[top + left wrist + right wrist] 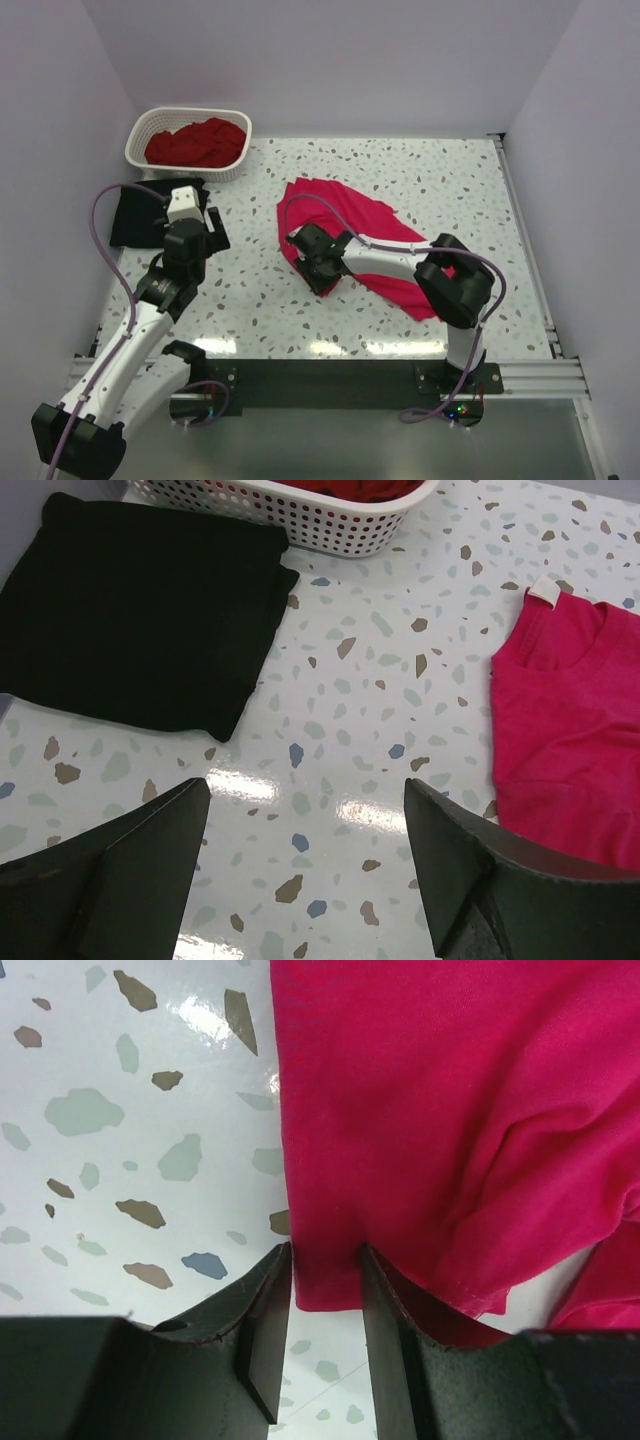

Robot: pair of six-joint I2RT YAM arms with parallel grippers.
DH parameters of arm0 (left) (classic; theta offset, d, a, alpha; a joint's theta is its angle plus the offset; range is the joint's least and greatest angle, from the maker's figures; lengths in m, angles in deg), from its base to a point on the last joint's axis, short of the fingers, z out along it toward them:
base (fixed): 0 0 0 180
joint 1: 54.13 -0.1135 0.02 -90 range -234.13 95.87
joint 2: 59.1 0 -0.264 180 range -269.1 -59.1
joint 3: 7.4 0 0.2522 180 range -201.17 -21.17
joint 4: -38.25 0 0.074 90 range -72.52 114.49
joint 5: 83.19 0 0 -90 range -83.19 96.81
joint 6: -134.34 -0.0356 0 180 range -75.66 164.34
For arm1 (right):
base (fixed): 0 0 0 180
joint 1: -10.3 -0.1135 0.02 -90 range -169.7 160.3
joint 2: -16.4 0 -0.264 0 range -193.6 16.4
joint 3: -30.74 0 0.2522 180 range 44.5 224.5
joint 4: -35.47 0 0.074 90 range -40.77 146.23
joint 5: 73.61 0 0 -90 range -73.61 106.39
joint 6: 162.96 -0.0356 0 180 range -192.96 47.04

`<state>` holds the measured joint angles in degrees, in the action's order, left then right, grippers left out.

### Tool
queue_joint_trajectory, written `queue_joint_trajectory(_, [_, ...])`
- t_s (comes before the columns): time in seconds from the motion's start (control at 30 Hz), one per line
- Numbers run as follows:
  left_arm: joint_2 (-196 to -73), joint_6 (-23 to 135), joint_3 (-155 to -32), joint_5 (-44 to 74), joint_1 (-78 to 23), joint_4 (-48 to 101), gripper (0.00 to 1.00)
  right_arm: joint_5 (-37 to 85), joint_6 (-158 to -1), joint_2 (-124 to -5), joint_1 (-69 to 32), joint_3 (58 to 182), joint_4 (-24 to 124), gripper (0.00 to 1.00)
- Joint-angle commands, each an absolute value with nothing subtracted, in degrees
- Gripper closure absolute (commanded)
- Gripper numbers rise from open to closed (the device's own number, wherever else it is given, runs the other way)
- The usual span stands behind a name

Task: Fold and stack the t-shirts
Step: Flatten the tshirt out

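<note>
The bright pinkish-red t-shirt (345,215) lies spread and rumpled at mid table. My right gripper (303,252) is low at its near-left corner. In the right wrist view the fingers (262,1310) straddle that hem corner (328,1280); the jaws are narrowed but open, and the cloth (450,1110) lies flat between them. A black t-shirt (140,215) lies folded at the left. My left gripper (305,785) hovers wide open over bare table just right of the black t-shirt (130,610), holding nothing. The pink collar (570,730) shows at its right.
A white lattice basket (140,160) stands at the back left with a darker red t-shirt (195,143) bunched inside; its wall (330,525) shows at the top of the left wrist view. The speckled table (430,170) is walled on three sides.
</note>
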<state>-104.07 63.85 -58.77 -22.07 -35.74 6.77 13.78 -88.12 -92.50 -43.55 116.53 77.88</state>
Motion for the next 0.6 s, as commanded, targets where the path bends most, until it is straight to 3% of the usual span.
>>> queue_joint_trajectory(0.0, [-103.14,64.64,-58.61,-23.42,-36.20,8.84,0.17,12.00,-88.17,-94.16,-44.54,117.80,77.53,0.63])
queue_joint_trajectory(0.07, [-102.87,64.64,-58.52,-23.69,-36.20,8.84,0.17,11.82,-88.52,-94.69,-45.33,117.89,77.62,0.69])
queue_joint_trajectory(0.2, [-102.61,64.64,-58.52,-23.86,-36.20,8.93,0.17,13.84,-89.92,-95.31,-46.30,120.51,78.85,0.96])
queue_joint_trajectory(0.23, [-102.52,64.64,-58.43,-23.95,-36.20,8.93,0.17,16.19,-90.45,-94.78,-46.48,121.39,78.85,0.98])
queue_joint_trajectory(0.43, [-102.26,64.91,-58.52,-24.48,-36.29,8.75,0.17,26.49,-100.02,-90.13,-46.83,128.87,73.33,0.96])
queue_joint_trajectory(0.53, [-102.08,64.99,-58.34,-24.74,-36.29,8.84,0.17,31.50,-104.33,-90.03,-46.92,130.36,68.67,0.88])
queue_joint_trajectory(0.57, [-102.08,64.99,-58.26,-24.74,-36.29,8.75,0.17,33.68,-105.21,-90.29,-46.92,130.37,68.05,0.80])
